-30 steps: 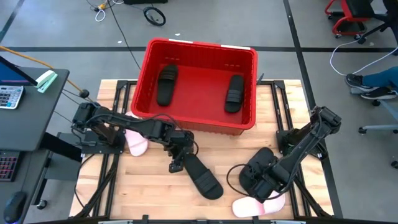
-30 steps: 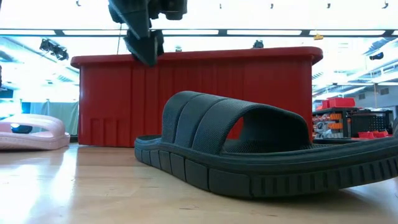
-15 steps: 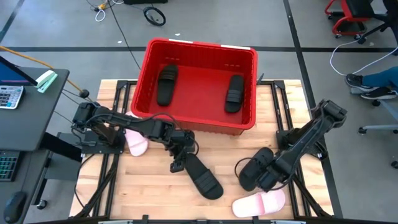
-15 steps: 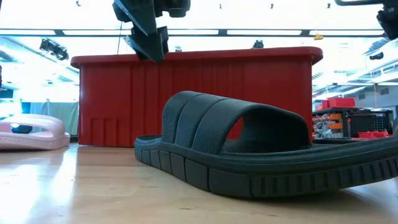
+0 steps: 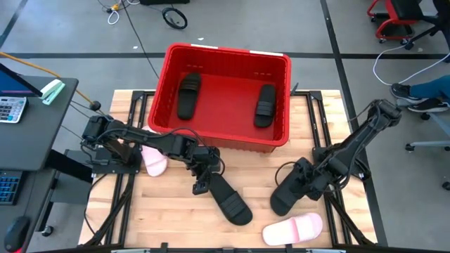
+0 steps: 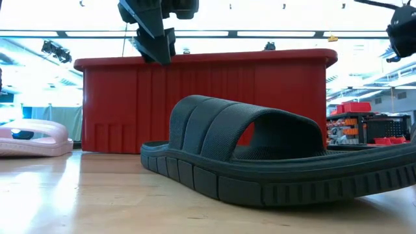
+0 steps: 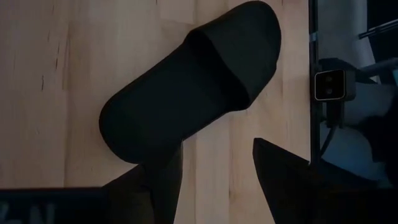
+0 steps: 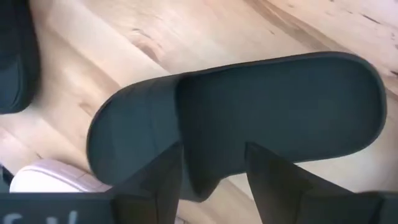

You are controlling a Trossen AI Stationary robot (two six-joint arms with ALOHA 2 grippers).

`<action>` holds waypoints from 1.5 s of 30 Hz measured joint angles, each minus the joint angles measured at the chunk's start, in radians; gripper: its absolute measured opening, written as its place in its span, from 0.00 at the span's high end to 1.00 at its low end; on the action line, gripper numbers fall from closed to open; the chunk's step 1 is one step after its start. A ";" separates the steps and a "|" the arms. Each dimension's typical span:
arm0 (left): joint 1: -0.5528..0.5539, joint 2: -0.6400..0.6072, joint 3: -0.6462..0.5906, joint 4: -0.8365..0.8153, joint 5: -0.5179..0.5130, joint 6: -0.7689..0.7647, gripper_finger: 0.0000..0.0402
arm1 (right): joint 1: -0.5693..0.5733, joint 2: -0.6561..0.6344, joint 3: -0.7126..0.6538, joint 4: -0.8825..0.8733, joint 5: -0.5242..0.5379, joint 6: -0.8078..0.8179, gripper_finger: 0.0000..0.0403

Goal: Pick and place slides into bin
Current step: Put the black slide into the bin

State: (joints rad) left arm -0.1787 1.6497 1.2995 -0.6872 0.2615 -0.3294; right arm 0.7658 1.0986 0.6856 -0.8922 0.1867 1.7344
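Observation:
The red bin (image 5: 226, 50) stands at the table's far middle with two black slides (image 5: 188, 95) (image 5: 265, 104) lying in it. A third black slide (image 5: 228, 198) lies on the table, sole down. My left gripper (image 5: 200, 184) is open above that slide's far end and touches nothing. My right gripper (image 5: 304, 181) is closing above a fourth black slide (image 5: 283, 199) at the right. One pink slide (image 5: 294, 228) lies near the front edge. Another pink slide (image 5: 155, 163) lies left of the bin. My right gripper is above the black slide's long side edge at the strap (image 8: 211, 163), with a gap between the two fingers (image 8: 163, 180). The fingers come from above, pointing down, across the slide. The slide sits top up on the table.
Dark rails run along both table sides (image 5: 133, 119). A desk with a keyboard and calculator (image 5: 10, 109) stands off the left edge. Bare wood lies between the two black slides (image 5: 256, 179). A person's legs (image 5: 422, 95) show on the floor at the far right.
My right gripper has come down and drawn back toward the table's far right over the black slide. It no longer covers the pink slide at the front, which now shows whole.

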 joint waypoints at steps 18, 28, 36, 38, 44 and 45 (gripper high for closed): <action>-0.058 0.000 0.000 -0.005 -0.001 -0.026 0.53 | 0.000 -0.008 -0.158 0.341 -0.011 -0.007 0.63; -0.062 0.000 0.000 -0.002 -0.030 -0.034 0.58 | 0.001 -0.008 -0.155 0.446 0.028 -0.014 0.97; -0.062 0.000 0.000 0.068 -0.229 -0.053 0.63 | 0.004 -0.006 -0.114 0.482 0.090 -0.033 0.98; -0.062 0.000 0.000 0.082 -0.235 -0.053 0.65 | 0.012 -0.006 -0.073 0.507 0.131 -0.062 0.98; -0.078 0.000 0.000 0.087 -0.236 -0.053 0.69 | 0.035 -0.005 0.102 0.509 0.159 -0.217 0.99; -0.082 0.000 0.000 0.087 -0.236 -0.053 0.69 | 0.039 0.000 0.134 0.508 0.159 -0.242 0.99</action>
State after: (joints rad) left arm -0.2611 1.6497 1.2999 -0.6006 0.0257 -0.3824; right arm 0.8044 1.0985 0.8191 -0.3844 0.3454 1.4927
